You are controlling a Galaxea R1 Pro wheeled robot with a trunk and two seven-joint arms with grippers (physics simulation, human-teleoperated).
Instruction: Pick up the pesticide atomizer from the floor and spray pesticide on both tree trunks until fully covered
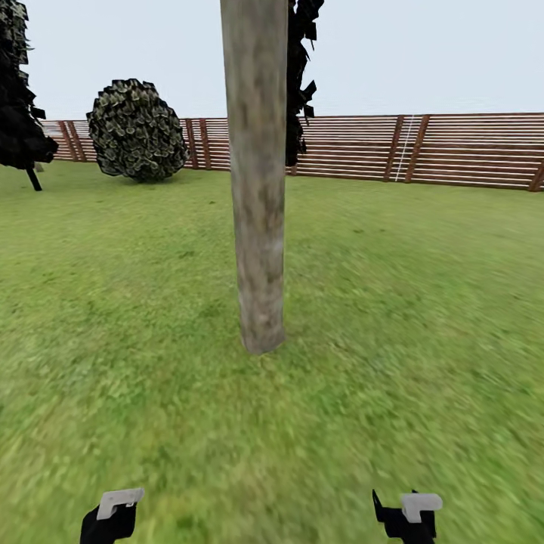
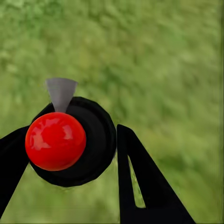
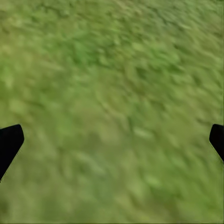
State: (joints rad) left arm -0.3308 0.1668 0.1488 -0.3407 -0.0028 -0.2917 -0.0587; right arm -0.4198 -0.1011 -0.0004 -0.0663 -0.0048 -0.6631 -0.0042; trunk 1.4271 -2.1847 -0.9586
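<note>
Head view: the tree trunk (image 1: 257,181) stands centred ahead on the lawn (image 1: 136,302), fence (image 1: 453,147) far behind; the robot appears positioned to face it for spraying. Both claws sit at the near edge.

Left wrist view: the left claw (image 2: 70,154) is clenched on the pesticide atomizer (image 2: 70,142), red cap toward the camera, grey nozzle (image 2: 60,93) projecting forward.

Right wrist view: the right claw (image 3: 112,140) hangs released, fingers wide apart over grass.

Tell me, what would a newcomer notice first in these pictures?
First, the thick pale tree trunk rising from the lawn straight ahead of the robot. Next, in the left wrist view, a glossy red ball on a black round body sits between the left gripper's fingers.
</note>
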